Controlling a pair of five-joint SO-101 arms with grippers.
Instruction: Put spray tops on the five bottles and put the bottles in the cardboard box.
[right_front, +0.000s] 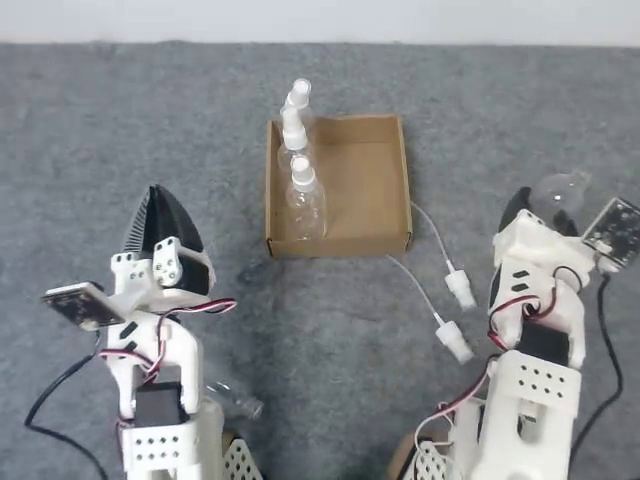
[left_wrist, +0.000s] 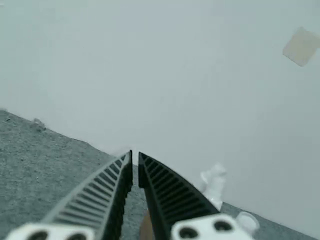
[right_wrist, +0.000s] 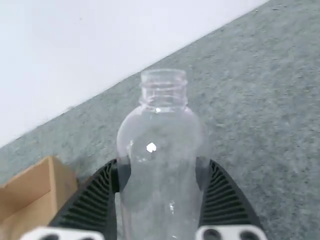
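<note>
The cardboard box (right_front: 385, 185) lies at the middle back of the table. Three clear bottles (right_front: 305, 200) with white spray tops stand along its left inner wall. My right gripper (right_wrist: 161, 168) is shut on an uncapped clear bottle (right_wrist: 160, 145), held off the table at the right (right_front: 560, 192). Two loose spray tops (right_front: 460, 289) (right_front: 455, 345) with long tubes lie between the box and the right arm. Another clear bottle (right_front: 237, 401) lies beside the left arm's base. My left gripper (right_front: 158, 197) is shut on nothing, left of the box; a spray top (left_wrist: 215, 182) shows beyond it.
Grey carpet covers the table, with a white wall behind. The box's corner (right_wrist: 30, 192) shows in the right wrist view. Open carpet lies in front of the box between the two arms.
</note>
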